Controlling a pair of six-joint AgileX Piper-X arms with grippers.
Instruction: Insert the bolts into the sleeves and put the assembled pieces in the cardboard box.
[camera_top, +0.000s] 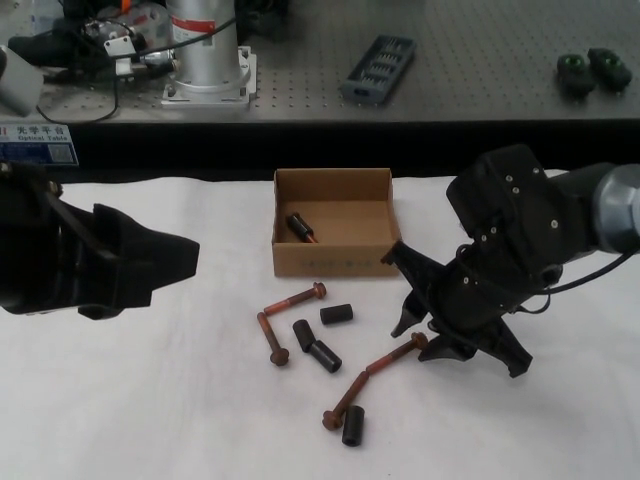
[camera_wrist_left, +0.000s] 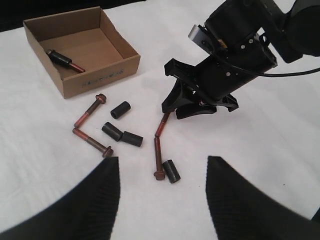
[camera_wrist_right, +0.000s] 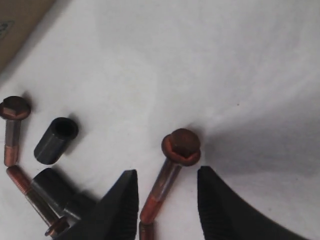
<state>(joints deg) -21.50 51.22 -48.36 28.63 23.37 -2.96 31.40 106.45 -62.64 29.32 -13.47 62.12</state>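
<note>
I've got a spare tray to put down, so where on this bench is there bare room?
Bare white cloth lies near-left, between the left gripper and the loose bolts and sleeves, and far right, past the right gripper. Crowded: just in front of the cardboard box, where the parts lie and the open right gripper straddles a bolt.

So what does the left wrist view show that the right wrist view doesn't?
Left wrist view: the inside of the cardboard box with a finished piece in it, and the right end effector seen from outside. Right wrist view: the head of the bolt lying between that end effector's fingers. Both: loose bolts and sleeves on the white cloth.
</note>
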